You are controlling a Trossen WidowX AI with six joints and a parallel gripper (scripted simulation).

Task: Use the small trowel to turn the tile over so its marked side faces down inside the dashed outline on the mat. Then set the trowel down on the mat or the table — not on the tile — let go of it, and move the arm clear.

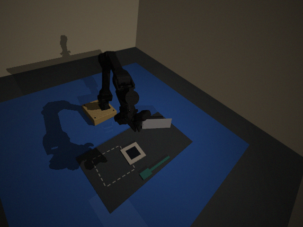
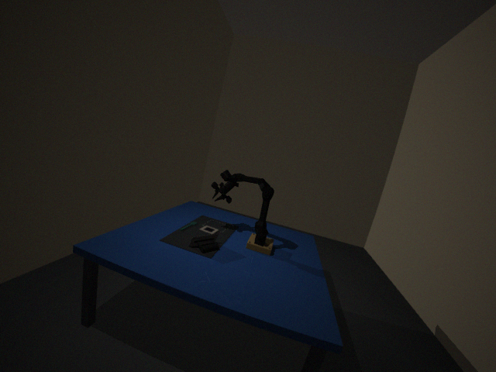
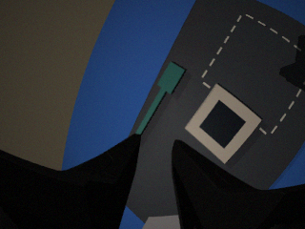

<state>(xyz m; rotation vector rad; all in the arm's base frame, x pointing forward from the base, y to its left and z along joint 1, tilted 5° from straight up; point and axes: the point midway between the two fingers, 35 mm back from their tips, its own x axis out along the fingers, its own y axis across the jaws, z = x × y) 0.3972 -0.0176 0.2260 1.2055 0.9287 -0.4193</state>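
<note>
Tile lies marked side up across one side of the outline, claw empty above

One tile [image 1: 133, 152] [image 2: 208, 229] [image 3: 222, 124] lies flat on the single mat [image 1: 166, 141] [image 2: 180, 239] [image 3: 191, 57], its dark square showing upward. It covers part of one side of the one dashed outline [image 1: 114, 181] [image 2: 215, 219] [image 3: 251, 18], with most of the tile outside it. One green trowel [image 1: 147, 172] [image 2: 187, 225] [image 3: 171, 77] lies on the mat, apart from the tile, with a strip of mat between them. One pale panel [image 1: 156, 123] [image 2: 204, 242] [image 3: 162, 221] stands near a mat corner, well apart from the tile; the exterior view shows its dark side.

The trowel lies close to a long edge of the mat, its handle slanting toward that edge. Beyond the edge there is room on the blue worktop [image 1: 208, 146] [image 2: 240, 284] [image 3: 91, 143]. The tile's edges are clear of both trowel and panel.

The one arm [image 1: 105, 80] [image 2: 264, 210] rises from one yellow base block [image 1: 97, 119] [image 2: 256, 249], bends at the top and reaches out over the mat. Its claw [image 1: 136, 131] [image 2: 214, 199] [image 3: 156, 144] points obliquely down, raised above the worktop, with its two fingers partly open and nothing between them.
</note>
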